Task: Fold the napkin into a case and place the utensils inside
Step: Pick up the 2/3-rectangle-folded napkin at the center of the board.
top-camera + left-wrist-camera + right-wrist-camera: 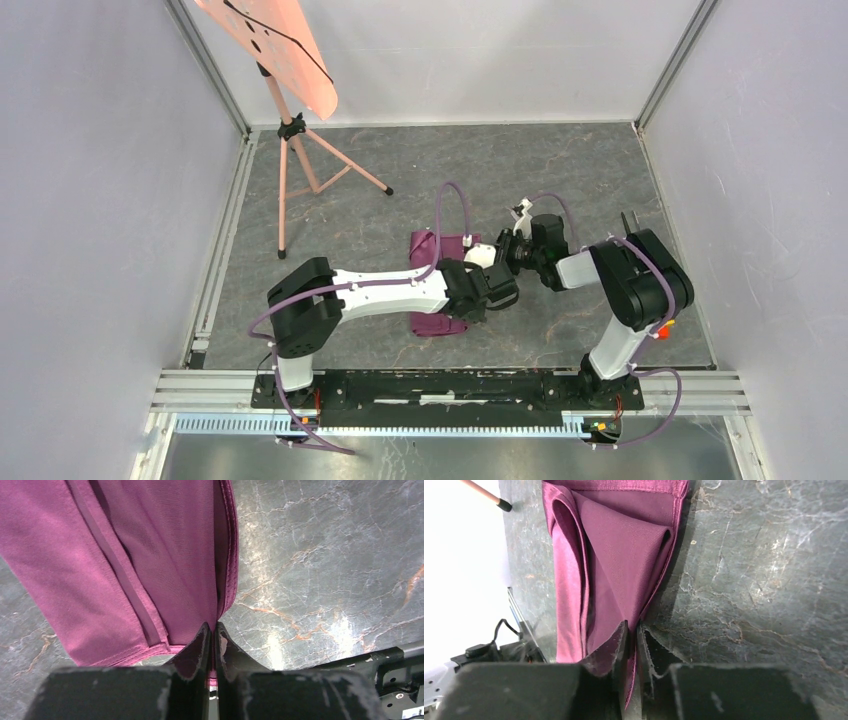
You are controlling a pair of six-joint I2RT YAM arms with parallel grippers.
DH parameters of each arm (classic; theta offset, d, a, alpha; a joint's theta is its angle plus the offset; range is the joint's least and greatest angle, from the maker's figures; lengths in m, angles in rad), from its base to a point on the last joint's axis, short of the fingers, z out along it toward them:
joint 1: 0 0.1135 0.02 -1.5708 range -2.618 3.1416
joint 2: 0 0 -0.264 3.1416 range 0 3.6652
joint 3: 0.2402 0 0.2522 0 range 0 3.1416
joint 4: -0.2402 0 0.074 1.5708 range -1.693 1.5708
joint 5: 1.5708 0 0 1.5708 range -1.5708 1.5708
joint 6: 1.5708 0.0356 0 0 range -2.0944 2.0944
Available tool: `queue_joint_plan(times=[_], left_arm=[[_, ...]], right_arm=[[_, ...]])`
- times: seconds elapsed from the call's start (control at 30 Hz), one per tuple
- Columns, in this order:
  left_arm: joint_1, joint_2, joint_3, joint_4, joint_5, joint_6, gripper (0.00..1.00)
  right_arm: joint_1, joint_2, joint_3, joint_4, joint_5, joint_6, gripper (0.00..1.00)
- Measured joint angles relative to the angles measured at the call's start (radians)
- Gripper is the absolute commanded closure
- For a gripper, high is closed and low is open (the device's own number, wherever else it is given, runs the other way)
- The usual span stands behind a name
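Left wrist view: I see my left tool clenched on the hemmed edge of the napkin. The cloth stretches away ahead of the tool, folded in layers and lying on the tabletop. In the right wrist view, my right tool pinches a folded edge of the same napkin between nearly closed jaws, and loose folds gape just ahead of it. From above, both tools sit close together, facing each other at the napkin's right edge.

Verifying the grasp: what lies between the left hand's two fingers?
A hemmed edge of the napkin, pinched in the left hand; the left wrist view shows it.
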Motion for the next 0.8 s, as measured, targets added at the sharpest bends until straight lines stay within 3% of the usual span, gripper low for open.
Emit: queue_joint_plan(times=[0.07,0.2,0.3,0.43,0.57,0.7,0.8], left_arm=[[0.0,-0.001,-0.008,0.018,0.014,0.001,0.71],[0.0,-0.018,-0.026,0.04,0.044,0.018,0.42],[0.007,-0.076,-0.064,0.068,0.073,0.035,0.36],[0.071,-0.243,-0.171,0.135,0.135,0.057,0.5],[0.265,-0.393,-0.312,0.277,0.219,0.068,0.64],[0.476,-0.413,-0.446,0.453,0.304,0.068,0.79],[0.557,-0.343,-0.467,0.534,0.355,0.069,0.84]], right_arm=[[0.0,0.012,0.0,0.013,-0.003,-0.004,0.99],[0.0,0.03,0.008,0.02,-0.007,-0.024,1.0],[0.0,0.033,0.025,0.014,-0.009,-0.051,1.0],[0.002,0.033,0.06,-0.008,-0.009,-0.094,1.0],[0.014,0.035,0.117,-0.081,-0.006,-0.156,1.0],[0.034,0.042,0.18,-0.151,0.011,-0.216,1.0],[0.047,0.042,0.21,-0.203,0.031,-0.251,1.0]])
